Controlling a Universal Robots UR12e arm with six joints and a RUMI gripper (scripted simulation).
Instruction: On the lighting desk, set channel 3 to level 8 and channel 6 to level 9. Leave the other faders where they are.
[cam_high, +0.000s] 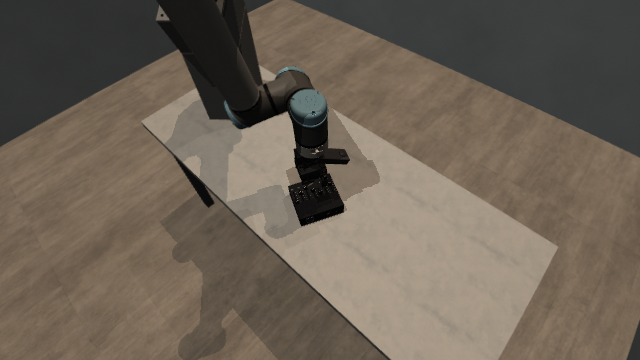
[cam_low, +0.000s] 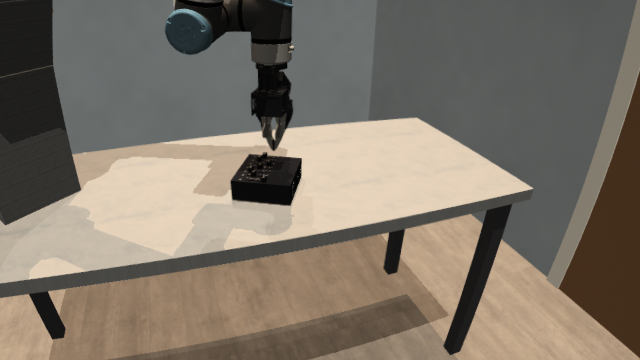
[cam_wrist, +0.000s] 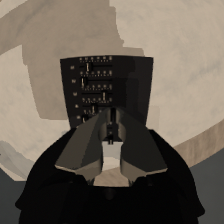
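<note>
The black lighting desk (cam_high: 322, 207) (cam_low: 261, 192) (cam_wrist: 136, 95) lies on the table, its faders in parallel rows. In the wrist view, counting from the far end, the first fader knob (cam_wrist: 88, 67) and second knob (cam_wrist: 83, 81) stand toward the numbered side, the second nearer its end. The third knob (cam_wrist: 104, 95) stands well along its slot toward the plain half. The fourth knob (cam_wrist: 93, 108) is lower on its scale, and the fifth knob (cam_wrist: 85, 119) shows partly. Channel 6 is hidden behind my gripper (cam_low: 273, 148) (cam_wrist: 112, 111). The gripper is shut, empty, and a little above the desk.
The pale table (cam_high: 425, 260) (cam_low: 400, 165) bears the desk, with its near edge in front of it. A dark pedestal (cam_low: 35, 165) stands at the left in the exterior view. The arm's shadows fall around the desk.
</note>
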